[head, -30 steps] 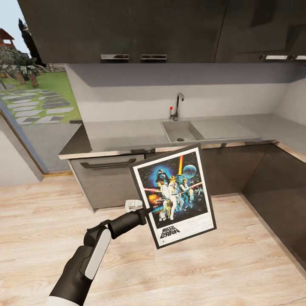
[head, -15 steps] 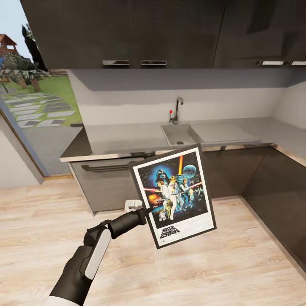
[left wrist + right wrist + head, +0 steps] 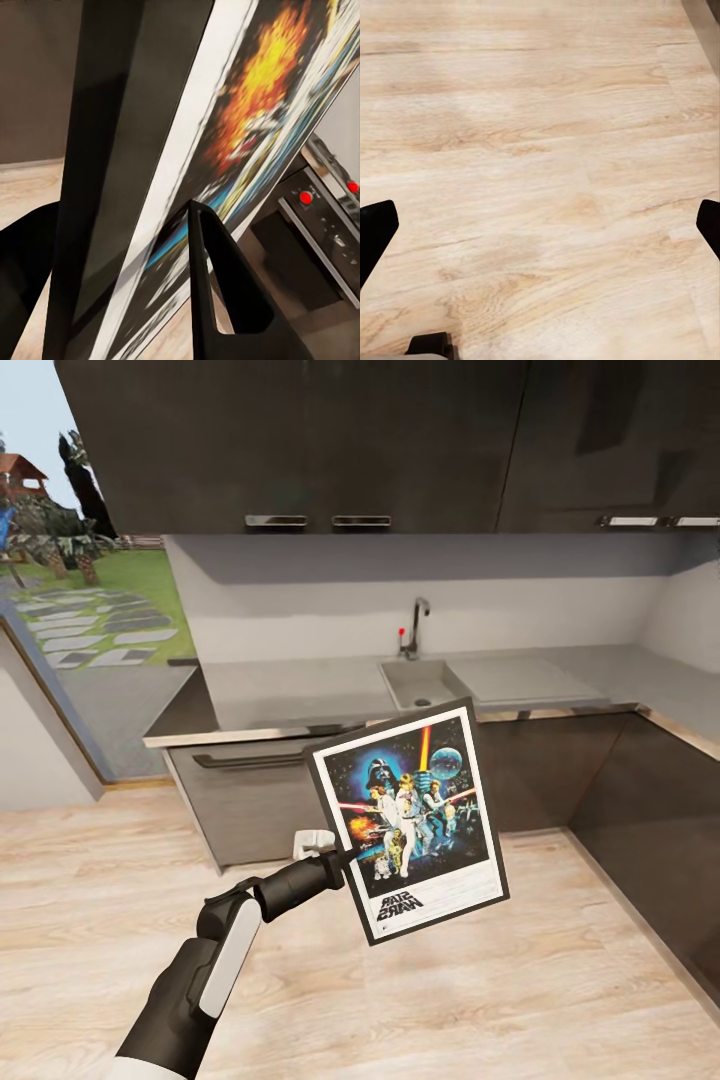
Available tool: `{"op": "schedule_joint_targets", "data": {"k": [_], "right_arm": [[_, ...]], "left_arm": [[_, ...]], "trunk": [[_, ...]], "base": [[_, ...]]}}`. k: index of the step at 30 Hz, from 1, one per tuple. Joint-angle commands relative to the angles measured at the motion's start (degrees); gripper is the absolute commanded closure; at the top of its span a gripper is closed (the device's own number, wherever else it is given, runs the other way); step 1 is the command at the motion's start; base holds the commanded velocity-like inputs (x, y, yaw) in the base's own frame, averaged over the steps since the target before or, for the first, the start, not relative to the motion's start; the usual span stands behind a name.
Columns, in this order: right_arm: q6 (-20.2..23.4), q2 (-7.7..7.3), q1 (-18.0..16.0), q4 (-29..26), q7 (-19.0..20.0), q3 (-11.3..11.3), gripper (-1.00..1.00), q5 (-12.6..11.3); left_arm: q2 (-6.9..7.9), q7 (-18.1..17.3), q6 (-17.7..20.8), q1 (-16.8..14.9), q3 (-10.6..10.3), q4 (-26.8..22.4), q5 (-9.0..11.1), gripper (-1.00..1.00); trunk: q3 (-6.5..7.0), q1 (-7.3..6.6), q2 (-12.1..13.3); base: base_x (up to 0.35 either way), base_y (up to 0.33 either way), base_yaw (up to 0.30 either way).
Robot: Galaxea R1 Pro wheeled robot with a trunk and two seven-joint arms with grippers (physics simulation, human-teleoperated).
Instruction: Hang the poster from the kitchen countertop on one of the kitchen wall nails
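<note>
The poster is off the counter and up in the air, pinched by its left edge in the left gripper, with the jaws closed on the frame; in the left wrist view one dark finger lies flat against the printed face while the black frame edge runs past it. It hangs tilted, long axis roughly upright and leaning a little, picture side towards the robot's head. The logo at the bottom reads backwards, mirrored, though the shapes make out "STAR WARS"; no other writing is legible. The right gripper points down at the wooden floor, its two fingertips well apart and nothing between them.

Behind the poster runs the kitchen countertop with its sink and chrome tap, dark cabinets above. I can't make out any nail on the pale wall from here, so I'd judge the next thing is finding one, and then the frame's top edge has to come up to it
</note>
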Motion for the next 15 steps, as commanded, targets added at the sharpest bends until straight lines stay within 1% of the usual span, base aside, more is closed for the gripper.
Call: {"op": "schedule_joint_targets", "data": {"k": [1,15], "right_arm": [[-0.2,0.00,0.0,0.0,-0.1,0.0,-1.00,0.0],[-0.2,0.00,0.0,0.0,-0.1,0.0,-1.00,0.0]], "left_arm": [[-0.02,0.0,0.4,0.0,0.0,0.0,0.4,1.00],[-0.08,0.0,0.4,0.0,0.0,0.0,0.4,1.00]], "trunk": [[0.03,0.01,0.0],[1.35,0.01,0.0]], "base": [[0.000,0.000,0.000],[0.000,0.000,0.000]]}}
